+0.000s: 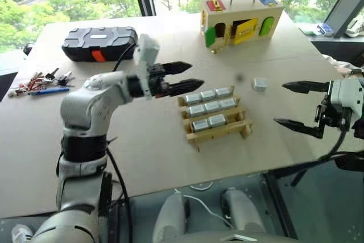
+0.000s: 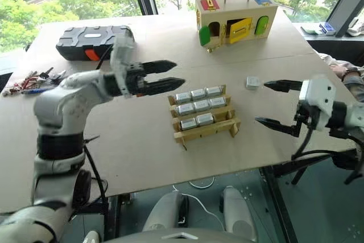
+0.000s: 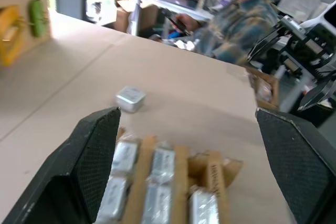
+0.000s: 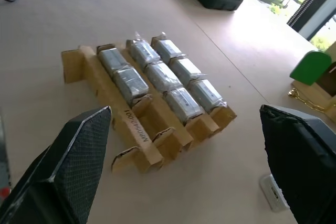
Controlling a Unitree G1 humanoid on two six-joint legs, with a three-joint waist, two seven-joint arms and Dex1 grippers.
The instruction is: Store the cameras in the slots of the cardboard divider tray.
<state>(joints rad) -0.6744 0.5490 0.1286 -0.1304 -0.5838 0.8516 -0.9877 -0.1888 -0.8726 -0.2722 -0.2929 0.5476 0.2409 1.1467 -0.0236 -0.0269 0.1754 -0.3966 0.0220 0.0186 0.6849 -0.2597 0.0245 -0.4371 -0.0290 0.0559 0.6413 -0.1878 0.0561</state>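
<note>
The cardboard divider tray (image 1: 216, 115) sits mid-tabletop (image 1: 142, 157) with eight cameras (image 1: 211, 107) slotted in; the near-right slot is empty. One loose camera (image 1: 260, 84) lies just beyond, to the tray's far right. The left claw (image 1: 185, 77) hovers released at the tray's far-left corner, holding nothing. The right claw (image 1: 298, 105) hangs spread wide and empty to the right, apart from the tray.

1. Left arm (image 1: 94, 103): glossy white shells, black joint bands, black cable.
2. Left gripper (image 1: 183, 77): two black tapered fingers.
3. Right gripper (image 1: 298, 105): white housing, black fingers with textured pads (image 4: 79, 156).
</note>
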